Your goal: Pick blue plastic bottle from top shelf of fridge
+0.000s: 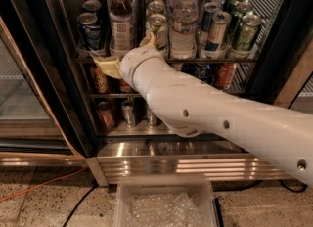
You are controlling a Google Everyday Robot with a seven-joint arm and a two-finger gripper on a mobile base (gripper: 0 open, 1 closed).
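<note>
The fridge [34,74] takes up the whole wall ahead, with a black frame and steel slats along its base. The white arm [220,118] reaches in from the lower right, crossing in front of the lower racks. A clear tub [122,192] sits on the floor before it. The top shelf [205,59] runs across at the arm's end, its lanes packed: blue cans [90,30] at the left, water bottles [183,23] in the middle, green cans [244,33] at the right. The bottle [122,20] stands upright at the front of its lane on that shelf, just right of the blue cans, white cap up and pale label facing out. The tool [122,49] is at the shelf's front rail, right at the bottle's foot. Its two pale fingers [107,67] are spread wide, one pointing left below the blue cans, the other up at the bottle's right; they hold nothing, and I cannot tell whether either touches the bottle
</note>
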